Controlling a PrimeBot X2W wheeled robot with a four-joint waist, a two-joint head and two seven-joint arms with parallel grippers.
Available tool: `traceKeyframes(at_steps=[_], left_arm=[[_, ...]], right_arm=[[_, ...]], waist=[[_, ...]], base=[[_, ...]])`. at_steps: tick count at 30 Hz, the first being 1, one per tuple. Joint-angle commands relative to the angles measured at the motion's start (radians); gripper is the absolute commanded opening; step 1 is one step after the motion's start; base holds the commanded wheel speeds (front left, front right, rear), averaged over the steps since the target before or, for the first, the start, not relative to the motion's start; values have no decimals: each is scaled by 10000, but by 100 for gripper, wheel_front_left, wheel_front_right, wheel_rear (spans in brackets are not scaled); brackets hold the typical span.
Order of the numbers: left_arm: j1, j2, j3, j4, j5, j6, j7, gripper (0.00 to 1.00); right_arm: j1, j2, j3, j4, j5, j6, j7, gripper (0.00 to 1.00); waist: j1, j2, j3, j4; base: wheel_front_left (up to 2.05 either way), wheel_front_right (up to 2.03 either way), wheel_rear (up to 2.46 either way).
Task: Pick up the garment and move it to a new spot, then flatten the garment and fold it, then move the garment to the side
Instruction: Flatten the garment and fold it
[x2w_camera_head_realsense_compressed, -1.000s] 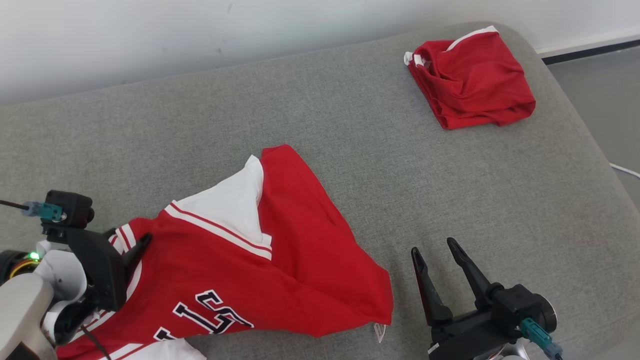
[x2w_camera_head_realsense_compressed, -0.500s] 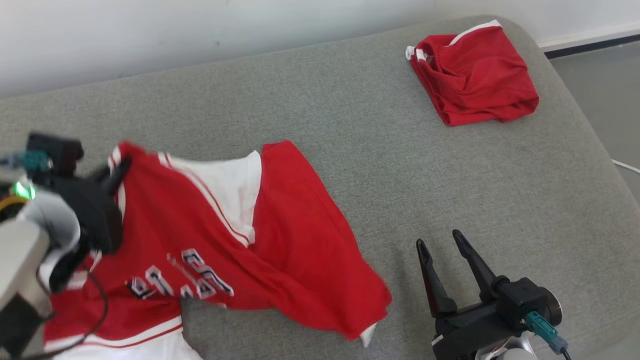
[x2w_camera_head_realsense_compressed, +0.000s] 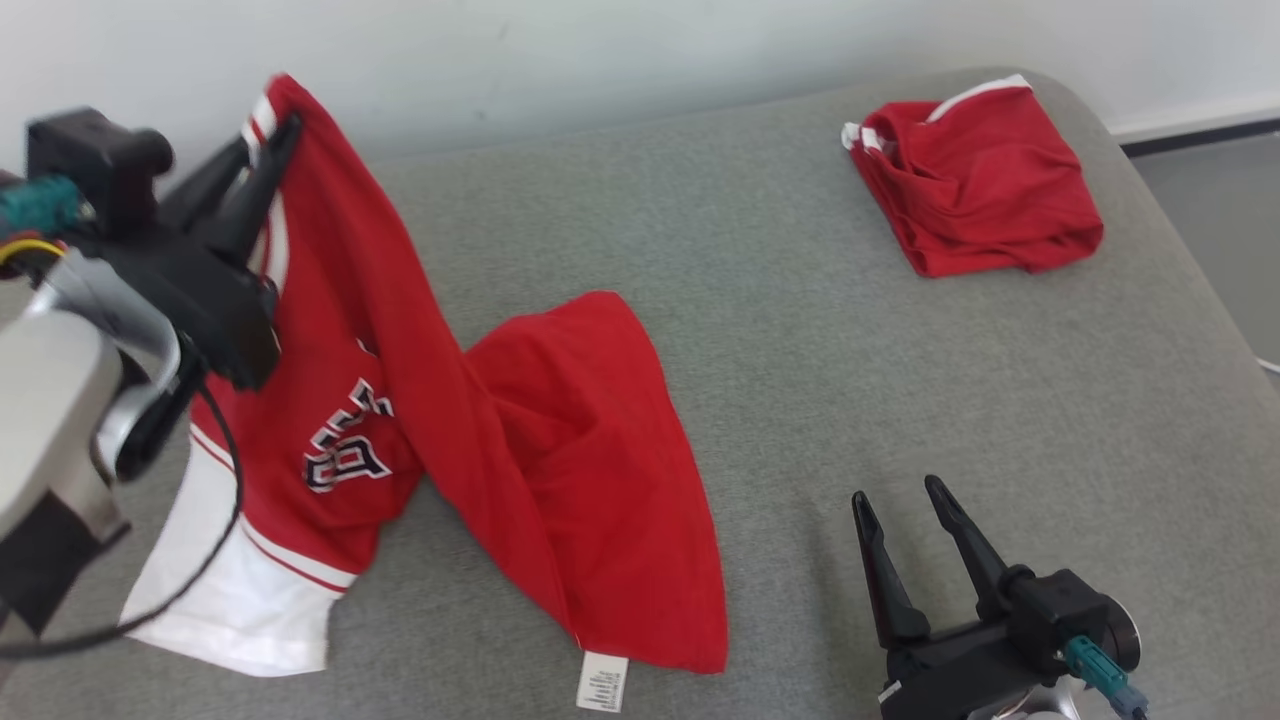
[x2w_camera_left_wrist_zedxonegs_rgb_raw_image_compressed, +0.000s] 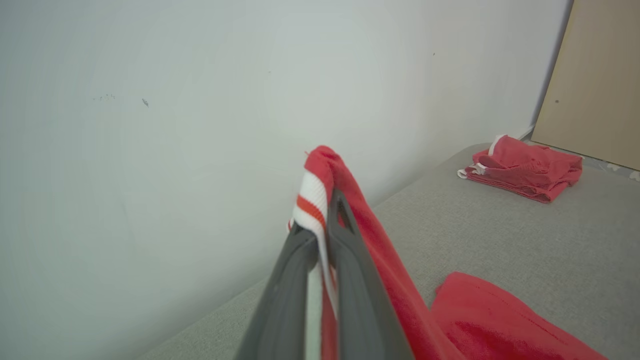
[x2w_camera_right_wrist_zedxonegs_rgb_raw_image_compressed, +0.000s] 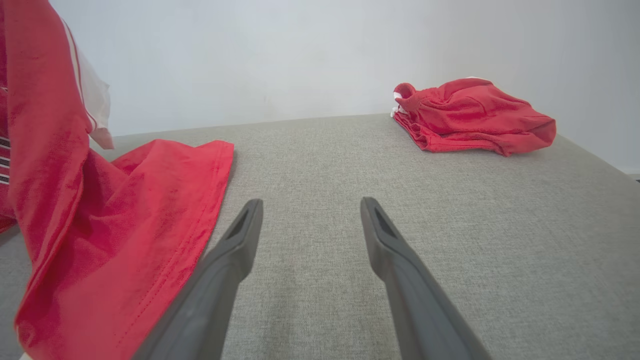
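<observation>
L gripper (x2w_camera_head_realsense_compressed: 270, 150) clamped on jersey (x2w_camera_head_realsense_compressed: 470, 420) collar, lifted w/ hem on couch (x2w_camera_head_realsense_compressed: 800, 350); R gripper (x2w_camera_head_realsense_compressed: 900, 500) apart, empty.

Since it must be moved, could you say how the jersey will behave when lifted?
Probably floppy: the jersey drapes limp from the left gripper, its far end lying on the couch. Likely light: one fingertip pinch holds it up.
</observation>
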Motion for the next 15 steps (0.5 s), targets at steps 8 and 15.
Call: traceKeyframes(at_steps=[8, 15], left_arm=[[2001, 688, -392, -1679, -269, 265, -952, 0], [4723, 1271, -397, -3553, -114, 1405, -1396, 0]], right_arm=[[414, 3, -109, 95, -30, -29, -43, 100], [599, -115, -217, 118, -22, -29, -26, 100]], waist=[[0, -1, -532, 947], [0, -1, -583, 1625]], base=[[0, 0, 0], [0, 0, 0]])
